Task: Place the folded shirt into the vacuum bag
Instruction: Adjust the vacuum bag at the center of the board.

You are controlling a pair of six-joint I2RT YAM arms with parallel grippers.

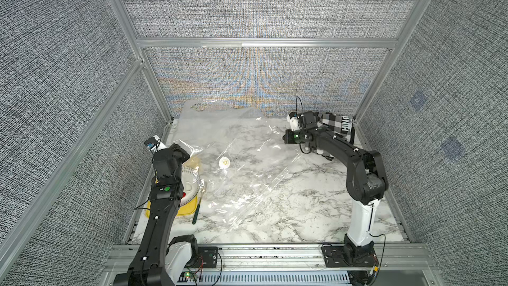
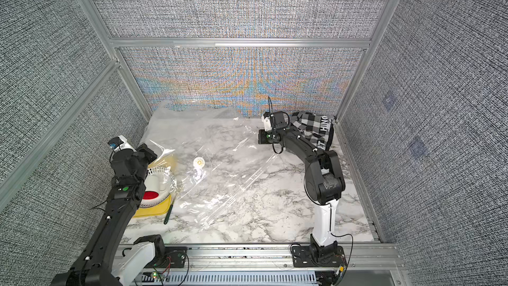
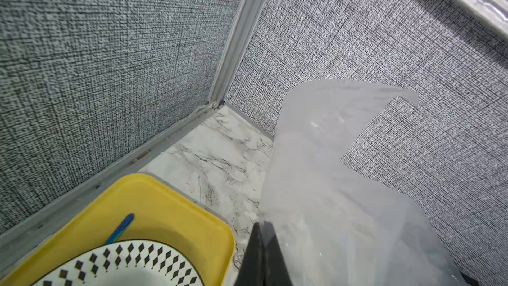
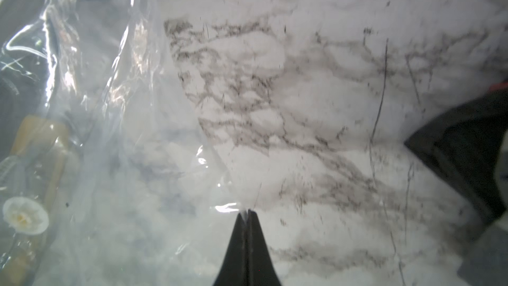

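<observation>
Only "HIN" reads on the checkered shirt [image 2: 310, 127].

Both top views looked steeply down from above the front rail [image 1: 275, 254] toward the back wall [image 1: 261, 78], sharing nearly the whole marble surface [image 1: 275, 210]. The left wrist camera sat low and close, facing the far-left corner [image 3: 217, 103] — yellow tray [image 3: 170, 202], vacuum bag [image 3: 330, 188]. The right wrist camera looked from even nearer across the surface; the bag's white valve [image 4: 24, 215] also showed in both top views.

Readable text: one item.
White block letters "HIN…" on the black band [image 2: 325, 128] of the checked shirt [image 2: 308, 125], seen in both top views; the rest is illegible.
</observation>
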